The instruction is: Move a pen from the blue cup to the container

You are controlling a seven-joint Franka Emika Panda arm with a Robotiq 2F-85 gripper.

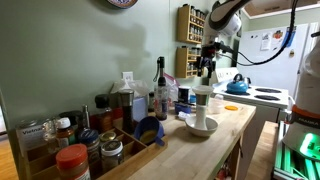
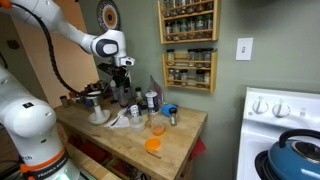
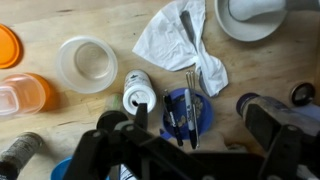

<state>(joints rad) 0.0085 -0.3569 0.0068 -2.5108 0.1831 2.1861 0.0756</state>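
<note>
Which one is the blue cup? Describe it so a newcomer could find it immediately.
In the wrist view, start on the wooden countertop and find the crumpled white cloth. Just below it in the picture, beside a small white jar, sits the blue cup. Unlike its neighbours, it is dark blue with pens standing inside.

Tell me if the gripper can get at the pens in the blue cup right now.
Probably yes. In the wrist view the blue cup sits almost straight below the open gripper, its pens uncovered. The white jar close beside the cup might catch a finger.
</note>
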